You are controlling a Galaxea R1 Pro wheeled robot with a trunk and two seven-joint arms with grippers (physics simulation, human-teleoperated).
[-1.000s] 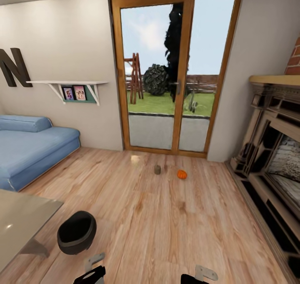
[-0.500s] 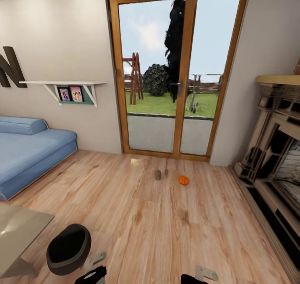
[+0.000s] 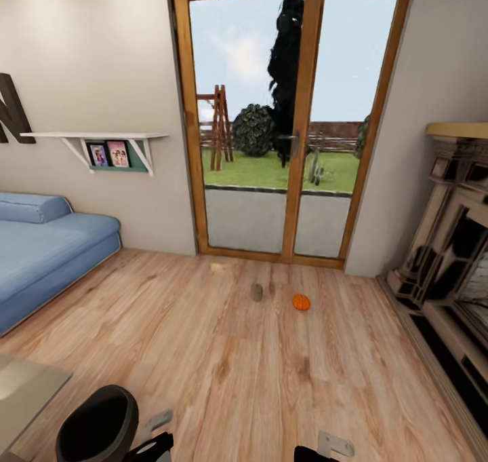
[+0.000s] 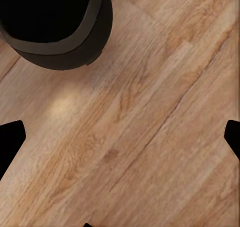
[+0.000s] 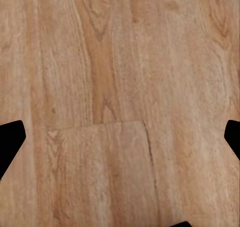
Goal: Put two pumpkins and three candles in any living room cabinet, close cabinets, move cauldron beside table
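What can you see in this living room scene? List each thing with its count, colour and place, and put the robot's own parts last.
Pumpkin: one, orange, on the floor before the glass door.
Candle: one, grey-beige, on the floor left of the pumpkin, apart from it.
Cauldron: one, black, on the floor at near left, beside the table corner.
Table: one, grey glass top, near-left edge.
Sofa: one, blue, left wall.
Shelf: one, white, above the sofa.
Glass door: one, wood-framed, centre.
Fireplace: one, dark, right.
Left end effector: open, over the floor.
Right end effector: open, over the floor.
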